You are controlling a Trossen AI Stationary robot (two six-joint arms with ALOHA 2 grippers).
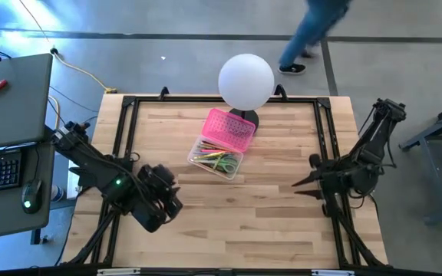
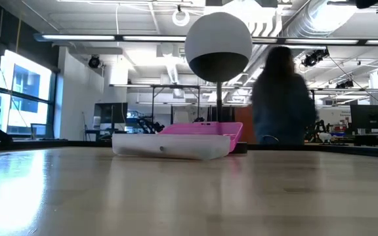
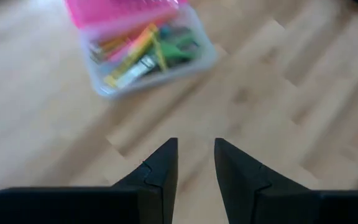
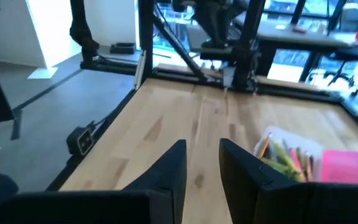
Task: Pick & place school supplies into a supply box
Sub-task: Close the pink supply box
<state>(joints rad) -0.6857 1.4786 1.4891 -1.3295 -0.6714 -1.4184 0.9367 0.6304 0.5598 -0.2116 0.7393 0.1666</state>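
The supply box (image 1: 219, 146) lies open at the table's middle. Its pink dotted lid (image 1: 231, 128) is folded back toward the far edge. The clear base (image 3: 148, 53) holds the school supplies (image 1: 216, 159): yellow, orange and green pens and pencils and a green-handled piece. My left gripper (image 3: 196, 155) hovers open over bare wood near and to the left of the box, slanting down, and it holds nothing. My right gripper (image 4: 202, 155) stands open and nearly level at the table's right, pointing left (image 1: 301, 184), with nothing between its fingers.
A white globe lamp (image 1: 245, 80) stands on a dark foot just behind the box. A black frame (image 1: 126, 115) runs along the table's edges. A person (image 2: 284, 98) walks past beyond the far edge. A desk with a laptop (image 1: 6, 92) stands at the left.
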